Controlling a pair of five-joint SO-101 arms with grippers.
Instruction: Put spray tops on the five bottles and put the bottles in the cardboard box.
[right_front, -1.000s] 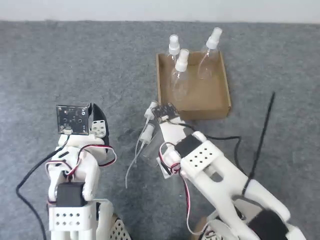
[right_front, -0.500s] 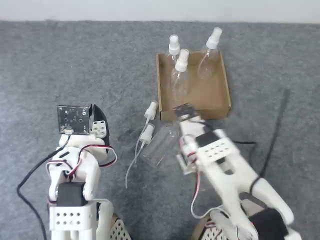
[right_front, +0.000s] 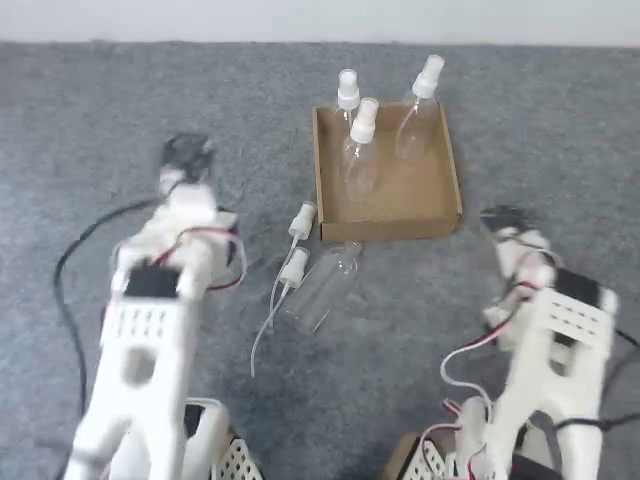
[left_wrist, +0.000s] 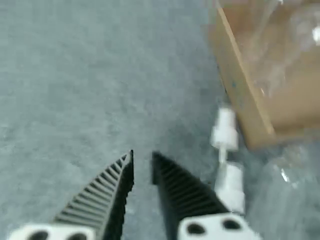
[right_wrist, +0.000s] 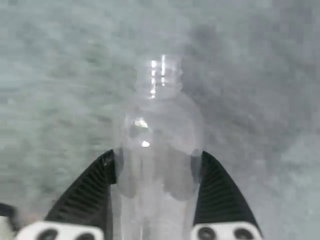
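1. Grey carpet covers the counter (right_front: 120, 90), with a shallow brown cardboard box (right_front: 400, 226) at its far middle, ahead of the two arms.
2. Inside the box stand three clear plastic bottles (right_front: 358, 165), each fitted with a white spray top. That puts three of the five bottles done and two yet to cap and pack.
3. A clear uncapped plastic bottle (right_wrist: 160, 125) sits in the right gripper (right_wrist: 156, 153), whose fingers press on either side of its body. Its open threaded neck points straight away from the fingers, along the gripper's own line. From above, this arm is out to the right of the box.
4. A second uncapped bottle (right_front: 325, 285) lies on its side on the carpet just in front of the box, its long axis diagonal and its neck towards the box.
5. Two loose white spray tops (right_front: 302, 220) lie just beside that bottle, near the box's front left corner, with their thin dip tubes trailing back towards the arm bases.
6. Over bare carpet, the left gripper (left_wrist: 142, 156) holds nothing, its fingers drawn close with a narrow gap between them. The tops lie to its box side, and it is the nearer gripper to them. Capping likely calls for this arm to bring a top, tube first, to the neck the right arm holds.
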